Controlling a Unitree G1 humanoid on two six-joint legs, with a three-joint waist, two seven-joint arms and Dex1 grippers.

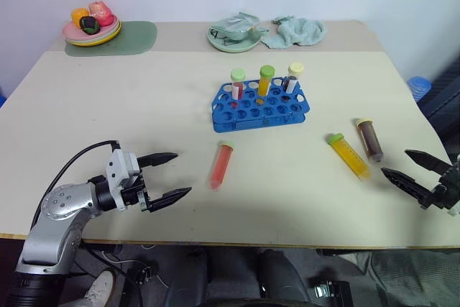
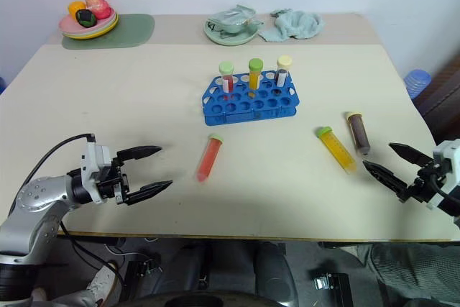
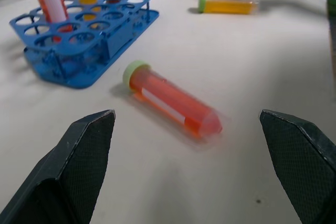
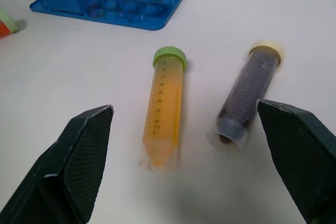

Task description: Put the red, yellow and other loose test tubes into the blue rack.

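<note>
Left gripper (image 1: 167, 175) wide, empty | red tube (image 1: 221, 165) lies just ahead of it, to its right, long axis toward the blue rack (image 1: 260, 105), cap rackward | right gripper (image 1: 410, 168) wide, empty; yellow tube (image 1: 348, 155) and brown tube (image 1: 370, 139) lie side by side just ahead | I'd take red with left.

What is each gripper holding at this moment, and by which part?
Nothing is held. The left gripper and the right gripper are both open above the table; the red tube, yellow tube and brown tube lie loose.
</note>
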